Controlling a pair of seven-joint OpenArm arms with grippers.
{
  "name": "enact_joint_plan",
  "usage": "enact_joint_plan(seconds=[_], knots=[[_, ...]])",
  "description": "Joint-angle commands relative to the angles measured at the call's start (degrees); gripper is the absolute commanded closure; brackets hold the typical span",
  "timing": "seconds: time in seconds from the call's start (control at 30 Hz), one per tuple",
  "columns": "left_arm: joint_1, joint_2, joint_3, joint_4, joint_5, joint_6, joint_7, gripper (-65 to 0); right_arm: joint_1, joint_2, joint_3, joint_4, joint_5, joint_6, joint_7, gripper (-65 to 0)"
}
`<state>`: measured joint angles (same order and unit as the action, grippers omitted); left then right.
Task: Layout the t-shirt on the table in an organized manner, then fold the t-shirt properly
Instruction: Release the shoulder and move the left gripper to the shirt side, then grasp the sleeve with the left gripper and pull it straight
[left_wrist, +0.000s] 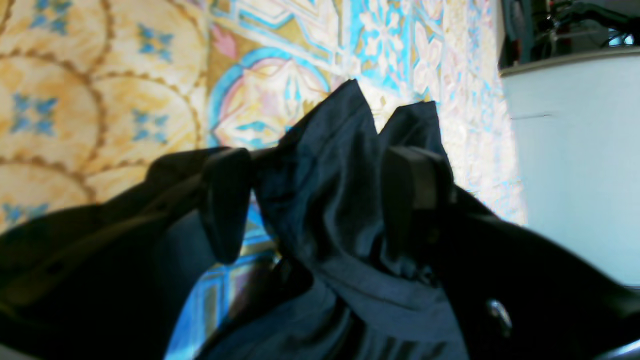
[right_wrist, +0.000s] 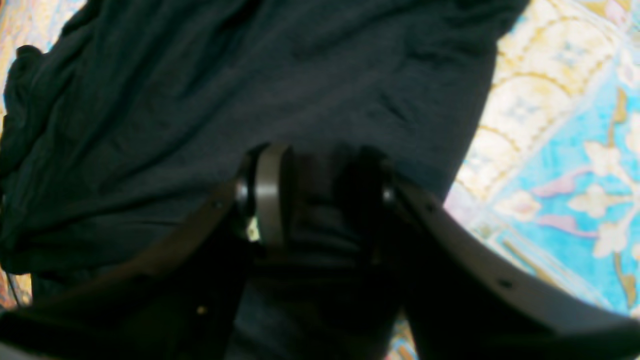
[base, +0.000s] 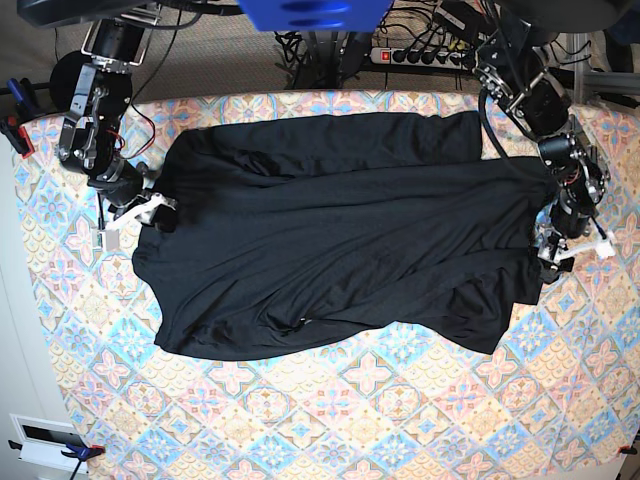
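Black arms w/ exposed wires; left claw (base: 553, 262), right claw (base: 150, 205) white-tipped.

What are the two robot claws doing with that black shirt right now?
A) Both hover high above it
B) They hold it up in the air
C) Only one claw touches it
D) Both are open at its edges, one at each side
D: the right gripper is part open and the left gripper is closing at opposite edges of the t-shirt, which lies spread on the table.

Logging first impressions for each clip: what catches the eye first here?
A large black long-sleeved t-shirt of thin fabric sprawls rumpled across the pastel diamond-tiled table. The right gripper and left gripper are at its opposite edges, the right part open and the left closing on bunched cloth.
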<state>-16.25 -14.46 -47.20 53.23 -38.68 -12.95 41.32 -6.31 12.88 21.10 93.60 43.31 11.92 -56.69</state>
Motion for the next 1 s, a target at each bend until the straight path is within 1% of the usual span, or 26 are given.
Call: enact_joint_plan(seconds=[0.0, 0.07, 0.1, 0.13, 0.2, 0.23, 0.3, 0.33, 0.4, 0.43, 0.57, 0.67, 0.8, 0.87, 0.9, 0.97], knots=[[-1.4, 0.3, 0.2, 0.3, 1.3, 0.3, 1.1, -38.6, 0.6, 0.8, 0.2, 0.9, 0.8, 0.4, 0.8, -20.5], [-1.8, 1.3, 0.2, 0.3, 2.9, 0.3, 1.4, -34.2, 0.6, 0.8, 0.2, 0.9, 0.8, 0.4, 0.8, -20.5], [-2.2, 1.5, 0.2, 0.3, 3.4, 0.3, 1.4, -29.7, 0.5, 0.8, 0.2, 0.9, 0.8, 0.4, 0.8, -20.4], [-2.2, 1.5, 0.3, 0.3, 3.6, 0.3, 1.4, -22.7, 0.5, 0.8, 0.2, 0.9, 0.8, 0.4, 0.8, -20.4], [-2.3, 1.4, 2.3, 0.3, 3.4, 0.3, 1.2, -4.9, 0.4, 0.8, 0.2, 0.9, 0.8, 0.4, 0.8, -20.4], [-2.5, 1.2, 4.1, 0.3, 3.3, 0.3, 1.2, 0.0, 0.4, 0.8, 0.2, 0.9, 0.8, 0.4, 0.8, -20.4], [-2.6, 1.1, 6.5, 0.5, 3.0, 0.2, 1.4, -0.4, 0.4, 0.8, 0.2, 0.9, 0.8, 0.4, 0.8, -20.4], [-2.8, 1.1, 7.3, 0.9, 2.9, -0.1, 1.4, -2.5, 0.4, 0.8, 0.2, 0.9, 0.8, 0.4, 0.8, -20.4], [-4.2, 1.5, 10.1, 3.4, 3.0, -0.1, 1.4, 0.0, 0.4, 0.8, 0.2, 0.9, 0.8, 0.4, 0.8, -20.4], [-5.0, 1.7, 12.4, 4.9, 3.1, -0.1, 1.4, 0.0, 0.4, 0.8, 0.2, 0.9, 0.8, 0.4, 0.8, -20.4], [-9.3, 4.1, 20.6, 11.1, 3.0, 0.2, 1.5, 0.0, 0.4, 0.8, 0.2, 0.9, 0.8, 0.4, 0.8, -20.4], [-11.2, 6.0, 23.5, 16.3, 3.1, 0.2, 1.5, 0.0, 0.4, 0.8, 0.2, 0.9, 0.8, 0.4, 0.8, -20.4], [-15.0, 6.4, 28.5, 19.4, 3.5, 0.3, 1.4, 0.0, 0.4, 0.8, 0.2, 0.9, 0.8, 0.4, 0.8, -20.4], [-17.5, 6.5, 31.0, 18.9, 3.6, 0.4, 0.5, 0.0, 0.3, 0.8, 0.2, 1.0, 0.8, 0.4, 0.8, -20.4], [-18.7, 6.5, 32.0, 17.7, 3.6, 1.2, -0.8, 0.0, 0.3, 0.8, 0.2, 1.0, 0.9, 0.4, 0.8, -20.4], [-20.9, 6.9, 34.8, 13.4, 3.6, 3.9, -5.1, 0.0, 0.3, 0.8, 0.2, 1.0, 0.9, 0.4, 0.8, -20.4]])
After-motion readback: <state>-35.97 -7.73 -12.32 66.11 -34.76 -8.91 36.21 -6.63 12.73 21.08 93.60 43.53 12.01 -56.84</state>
